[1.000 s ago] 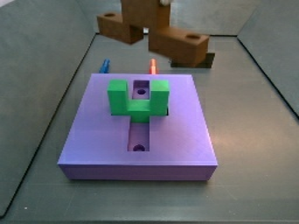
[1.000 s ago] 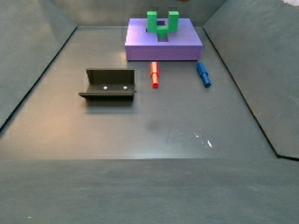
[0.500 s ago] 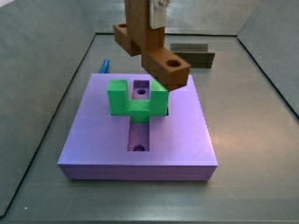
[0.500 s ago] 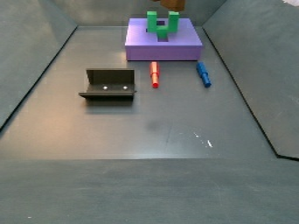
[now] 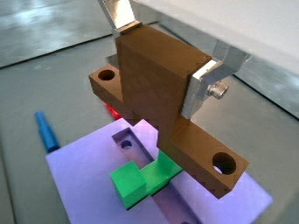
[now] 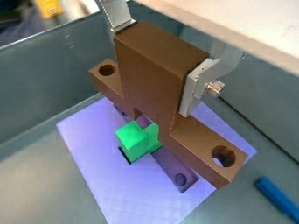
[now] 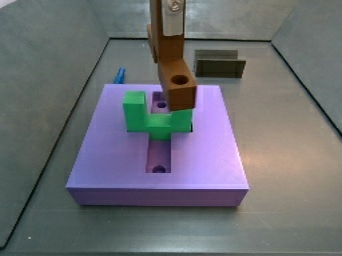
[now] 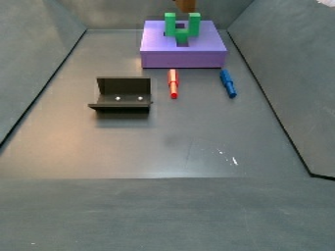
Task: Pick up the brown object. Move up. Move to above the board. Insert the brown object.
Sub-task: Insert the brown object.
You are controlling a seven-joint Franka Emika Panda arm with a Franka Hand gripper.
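Note:
My gripper (image 7: 167, 18) is shut on the brown object (image 7: 170, 62), an orange-brown wooden bar with a round hole near its lower end. It hangs over the far part of the purple board (image 7: 201, 150), just above the green U-shaped block (image 7: 151, 113). In both wrist views the silver fingers (image 5: 218, 73) (image 6: 201, 82) clamp the thick bar (image 5: 158, 83) (image 6: 152, 79), and the crosspiece spreads below it over the green block (image 5: 145, 180) (image 6: 138, 140) and the board (image 5: 84, 179) (image 6: 103, 166). In a side view only the bar's tip (image 8: 193, 9) shows behind the block (image 8: 181, 27).
The dark fixture (image 8: 120, 95) (image 7: 219, 66) stands on the floor away from the board (image 8: 183, 54). A red pen (image 8: 173, 85) and a blue pen (image 8: 228, 82) (image 7: 118, 75) lie on the floor beside the board. Grey walls enclose the floor.
The gripper has lowered the brown object a little over the far part of the board. The piece has turned and now hangs lower, close above the green block.

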